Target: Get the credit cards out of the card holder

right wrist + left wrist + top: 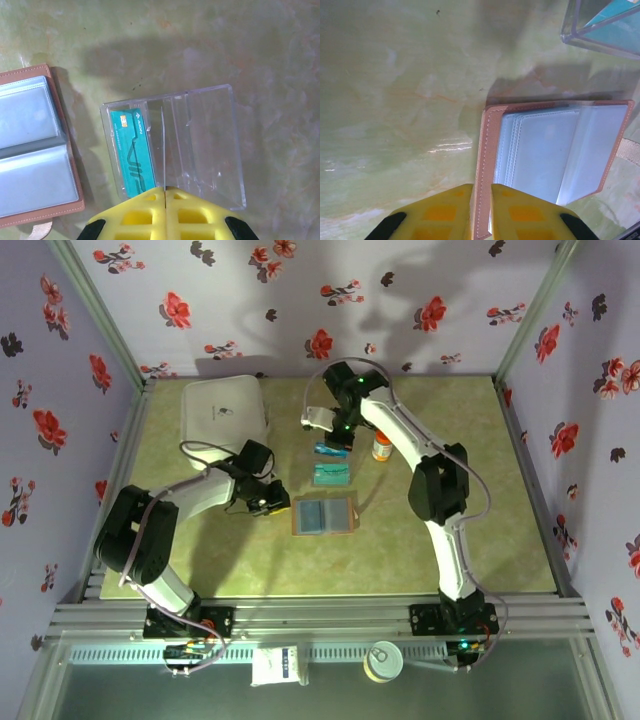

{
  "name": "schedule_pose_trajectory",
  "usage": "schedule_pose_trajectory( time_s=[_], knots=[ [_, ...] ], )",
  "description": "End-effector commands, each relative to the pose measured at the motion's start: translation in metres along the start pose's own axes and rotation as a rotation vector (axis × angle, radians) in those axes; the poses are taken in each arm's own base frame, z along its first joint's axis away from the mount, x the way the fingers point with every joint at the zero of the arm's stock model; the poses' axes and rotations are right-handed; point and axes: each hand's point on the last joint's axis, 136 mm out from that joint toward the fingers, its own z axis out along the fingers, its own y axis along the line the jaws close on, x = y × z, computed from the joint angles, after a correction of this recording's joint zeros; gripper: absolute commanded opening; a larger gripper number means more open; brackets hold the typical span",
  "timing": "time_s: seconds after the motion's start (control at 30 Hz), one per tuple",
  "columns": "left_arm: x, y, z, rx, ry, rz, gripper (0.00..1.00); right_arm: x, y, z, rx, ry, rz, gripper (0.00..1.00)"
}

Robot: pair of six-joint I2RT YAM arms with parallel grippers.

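left tool (481,194) nips card holder (545,150) edge, corner cropped

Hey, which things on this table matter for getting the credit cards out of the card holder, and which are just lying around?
For the job: card holder, pinched by the left tool; blue card in the right tool; teal card in the clear tray.
Lying about: white box; small bottle.

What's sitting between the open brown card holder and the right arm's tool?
A clear plastic tray with a teal card in it lies between the card holder and the right tool. The top view shows this.
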Motion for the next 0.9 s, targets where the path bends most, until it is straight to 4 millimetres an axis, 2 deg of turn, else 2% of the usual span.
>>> schedule_pose_trajectory(
  time_s=[0.0, 0.3, 0.77, 0.87],
  knots=[
    [-0.002, 0.004, -0.004, -0.001, -0.009, -0.010, 0.16, 0.006, 0.006, 0.001, -0.069, 0.017, -0.013, 0.00],
    [-0.003, 0.011, -0.002, -0.004, -0.001, -0.024, 0.16, 0.012, 0.001, 0.019, -0.105, 0.022, -0.021, 0.00],
    [-0.005, 0.012, 0.003, -0.007, 0.016, -0.029, 0.16, 0.018, 0.015, 0.041, -0.216, 0.035, 0.003, 0.00],
    [-0.005, 0.012, 0.003, -0.007, 0.017, -0.031, 0.16, 0.019, 0.009, 0.043, -0.192, 0.044, 0.012, 0.08]
  ],
)
